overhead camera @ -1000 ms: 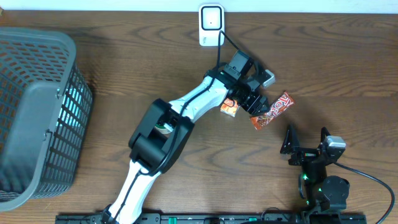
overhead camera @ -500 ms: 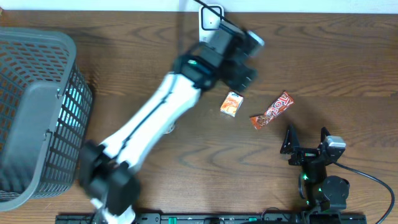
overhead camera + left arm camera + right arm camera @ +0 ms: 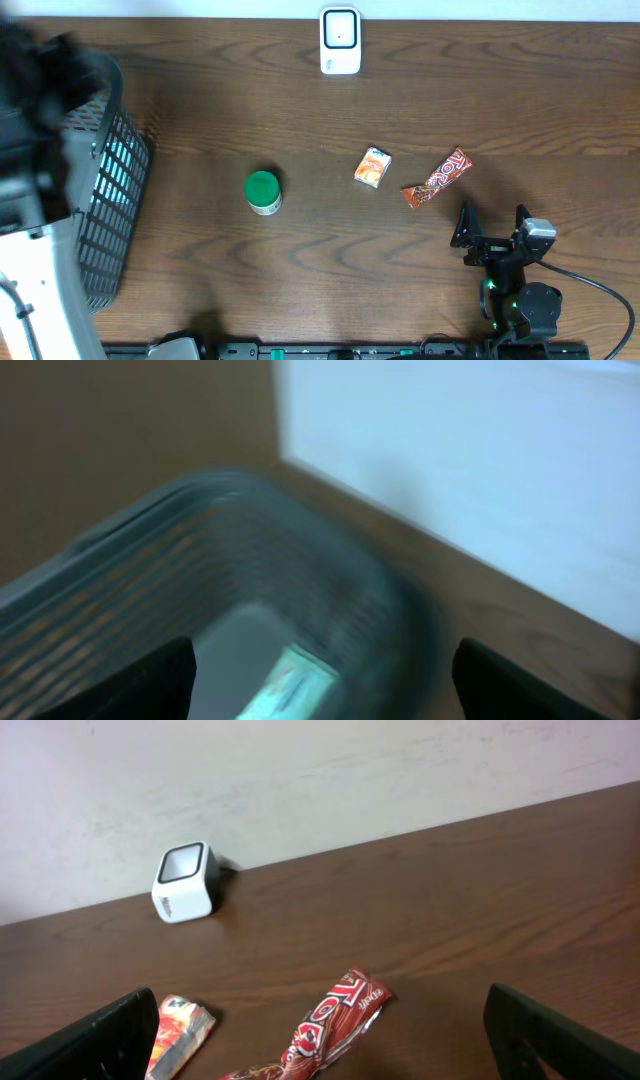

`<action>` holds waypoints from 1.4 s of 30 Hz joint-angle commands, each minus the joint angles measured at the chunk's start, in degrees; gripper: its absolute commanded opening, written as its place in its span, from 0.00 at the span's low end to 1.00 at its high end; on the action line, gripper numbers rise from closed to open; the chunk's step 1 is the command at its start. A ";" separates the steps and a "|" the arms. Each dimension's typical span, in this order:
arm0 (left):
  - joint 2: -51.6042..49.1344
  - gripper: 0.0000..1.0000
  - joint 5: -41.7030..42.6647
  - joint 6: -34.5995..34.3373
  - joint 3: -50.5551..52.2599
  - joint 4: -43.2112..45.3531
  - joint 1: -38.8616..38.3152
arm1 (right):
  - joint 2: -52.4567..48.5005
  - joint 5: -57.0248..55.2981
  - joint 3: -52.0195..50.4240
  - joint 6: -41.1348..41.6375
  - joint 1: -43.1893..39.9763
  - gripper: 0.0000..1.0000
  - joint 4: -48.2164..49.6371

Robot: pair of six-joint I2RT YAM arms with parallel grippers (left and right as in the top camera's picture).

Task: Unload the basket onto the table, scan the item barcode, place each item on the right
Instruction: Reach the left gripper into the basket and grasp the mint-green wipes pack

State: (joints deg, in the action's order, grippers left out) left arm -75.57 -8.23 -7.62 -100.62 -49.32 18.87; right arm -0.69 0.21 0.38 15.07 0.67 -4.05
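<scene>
The white barcode scanner stands at the table's back edge and also shows in the right wrist view. On the table lie a green can, a small orange box and a red candy bar. My left arm is a blur at the far left, over the grey basket. The left gripper is open above the basket's inside, with nothing between its fingers. A pale teal package lies on the basket floor. My right gripper rests open near the front right, facing the candy bar.
The basket's rim fills the left wrist view, with the wall behind it. The right arm's black cable trails to the right edge.
My left arm has swung from the scanner across to the far left over the basket, uncovering the green can. Its jaws have widened. The right arm has not moved.
</scene>
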 commanded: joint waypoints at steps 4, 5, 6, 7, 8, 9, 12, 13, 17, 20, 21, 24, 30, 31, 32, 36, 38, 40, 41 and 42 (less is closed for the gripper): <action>-4.11 0.82 8.28 0.07 6.84 0.50 12.37 | 0.26 -0.13 -0.07 0.55 0.50 0.99 -0.26; -4.48 0.82 8.26 2.40 9.05 2.21 13.11 | 0.26 -0.13 -0.07 0.55 0.50 0.99 -0.26; -4.70 0.82 8.26 5.05 11.50 4.22 13.68 | 0.26 -0.13 -0.07 0.55 0.50 0.99 -0.26; -4.90 0.83 8.26 7.54 14.16 6.45 14.10 | 0.26 -0.13 -0.07 0.55 0.50 0.99 -0.26; -4.98 0.83 8.28 9.97 16.85 8.81 14.47 | 0.26 -0.13 -0.07 0.55 0.50 0.99 -0.26; -5.03 0.83 8.28 12.31 20.06 11.87 14.84 | 0.26 -0.13 -0.07 0.55 0.50 0.99 -0.26; -5.18 0.91 8.31 15.23 26.45 18.01 15.72 | 0.26 -0.13 -0.07 0.55 0.50 0.99 -0.26; -5.40 0.94 8.31 16.39 28.39 19.89 15.89 | 0.26 -0.13 -0.07 0.55 0.50 0.99 -0.26; -7.82 1.00 8.96 20.35 32.20 23.17 16.00 | 0.26 -0.13 -0.07 0.55 0.50 0.99 -0.26; -11.80 1.00 9.14 20.48 32.30 23.10 16.00 | 0.26 -0.13 -0.07 0.55 0.50 0.99 -0.26; -13.29 1.00 9.14 20.48 32.30 23.10 16.11 | 0.26 -0.13 -0.07 0.55 0.50 0.99 -0.26; -17.86 0.98 9.14 20.48 32.30 23.10 16.37 | 0.26 -0.13 -0.07 0.55 0.50 0.99 -0.26; -25.73 0.98 9.16 20.70 32.30 23.32 16.79 | 0.26 -0.13 -0.07 0.55 0.50 0.99 -0.26; -26.69 0.98 9.16 20.70 32.30 23.32 16.85 | 0.26 -0.13 -0.07 0.55 0.50 0.99 -0.26; -27.47 0.98 9.18 20.92 32.30 23.30 16.85 | 0.26 -0.13 -0.07 0.55 0.50 0.99 -0.26; -29.33 0.98 12.79 22.88 32.30 23.82 16.85 | 0.26 -0.13 -0.07 0.55 0.50 0.99 -0.26; -29.70 0.98 14.95 23.04 32.30 24.61 16.85 | 0.26 -0.13 -0.07 0.55 0.50 0.99 -0.26; -29.97 0.98 16.83 23.04 32.30 25.07 16.85 | 0.26 -0.13 -0.07 0.55 0.50 0.99 -0.26; -30.12 0.98 17.53 23.04 32.30 25.24 16.85 | 0.26 -0.13 -0.07 0.55 0.50 0.99 -0.26; -30.38 0.98 18.08 23.02 32.30 25.49 16.85 | 0.26 -0.13 -0.07 0.55 0.50 0.99 -0.26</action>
State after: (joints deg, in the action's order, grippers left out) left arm -104.64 6.09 14.06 -68.73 -24.14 35.53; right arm -0.69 0.23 0.38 15.07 0.67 -4.05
